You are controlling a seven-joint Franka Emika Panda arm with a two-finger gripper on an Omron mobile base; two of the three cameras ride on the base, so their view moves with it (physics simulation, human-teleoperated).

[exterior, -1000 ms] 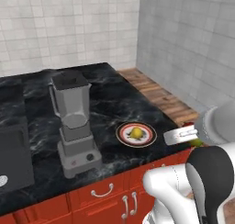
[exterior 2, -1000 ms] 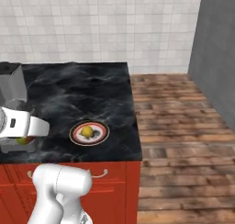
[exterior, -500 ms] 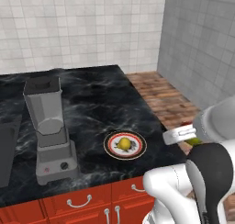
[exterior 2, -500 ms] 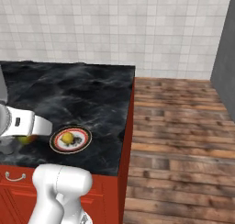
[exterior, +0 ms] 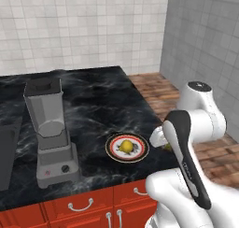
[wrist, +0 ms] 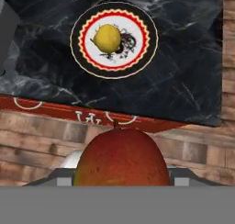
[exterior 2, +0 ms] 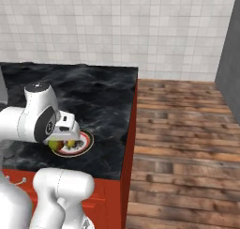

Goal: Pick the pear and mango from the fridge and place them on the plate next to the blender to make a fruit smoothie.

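Since a second ago your whole view has swung, so the base has moved: the blender (exterior: 49, 129) now sits at the left of the left base view, and the plate (exterior: 127, 147) lies near the front edge of the black marbled tabletop (exterior: 98, 105). Earlier the claw showed to the plate's left; now, in the right base view, the claw (exterior 2: 62, 140) is over the plate's left rim.

The hand view gives you what the base views hide: the mango (wrist: 121, 158), smooth and red-orange with a short stem, sits between the claw's fingers, which are closed on it. From there it hangs out past the tabletop's front edge, over the red drawers (wrist: 92, 115) and the wooden floor (wrist: 197, 154), with the plate farther in. In the left base view you see only a green-yellow sliver of the mango under the hand.

The pear (wrist: 107, 38) is plain yellow and rounded, lying on the white centre of the plate, left of the middle in the hand view. The plate's dark rim carries a reddish zigzag ring. The blender has a tapered grey jar, dark lid and boxy base with a round knob.
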